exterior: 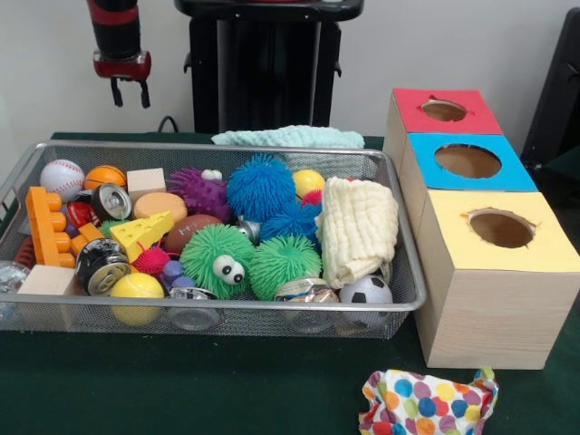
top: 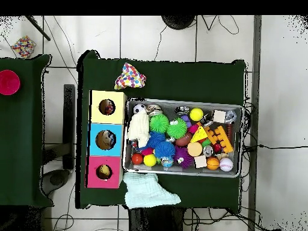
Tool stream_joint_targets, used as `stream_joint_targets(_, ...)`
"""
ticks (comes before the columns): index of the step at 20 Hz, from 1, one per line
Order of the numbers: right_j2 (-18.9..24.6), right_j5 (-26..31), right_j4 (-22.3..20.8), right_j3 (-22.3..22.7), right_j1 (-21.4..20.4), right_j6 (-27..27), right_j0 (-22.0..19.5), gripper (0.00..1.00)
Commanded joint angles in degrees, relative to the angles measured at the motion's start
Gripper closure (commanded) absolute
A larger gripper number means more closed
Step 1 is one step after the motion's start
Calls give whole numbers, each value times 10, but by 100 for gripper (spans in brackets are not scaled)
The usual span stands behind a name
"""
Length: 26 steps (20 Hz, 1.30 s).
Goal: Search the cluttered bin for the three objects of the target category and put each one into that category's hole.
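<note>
- A table covered in dark green cloth (exterior: pixel 227 390) carries everything.
- A silver wire-mesh bin (exterior: pixel 272 319) rests on it, below the raised gripper (exterior: pixel 130 93).
- A pale wooden box with red, blue and yellow holed tops (exterior: pixel 494 313) stands beside the bin, on the side away from the gripper.
- A mint green folded cloth (exterior: pixel 288 136) lies behind the bin.
- A polka-dot fabric bundle (exterior: pixel 426 403) lies at the front, well apart from the gripper.

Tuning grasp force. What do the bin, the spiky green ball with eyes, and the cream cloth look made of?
Bin: looks like silver wire mesh with a metal rim; the contents show through its walls.
Spiky green ball with eyes: probably soft rubber, matte, covered in fine floppy strands.
Cream cloth: woven fabric, seemingly crinkled muslin or gauze, folded and draped limply.
</note>
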Motion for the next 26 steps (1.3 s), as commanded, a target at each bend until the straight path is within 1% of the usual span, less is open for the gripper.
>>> stream_joint_targets(1, 36, -80, 74, 71, -56, 188, 98, 0)
stream_joint_targets(6, 41, -91, 106, 97, -76, 193, 166, 0)
stream_joint_targets(9, 51, -83, 139, 97, -73, 200, 208, 0)
stream_joint_targets(10, 48, -86, 151, 98, -71, 204, 226, 0)
stream_joint_targets(14, 49, -95, 182, 99, -66, 215, 279, 0)
stream_joint_targets(16, 49, -83, 199, 99, -71, 220, 307, 0)
stream_joint_targets(19, 58, -68, 216, 97, -75, 229, 332, 0)
stream_joint_targets(22, 68, -58, 227, 83, -62, 236, 349, 0)
stream_joint_targets(24, 65, -47, 242, 80, -65, 240, 372, 0)
stream_joint_targets(26, 62, -34, 261, 87, -81, 249, 392, 0)
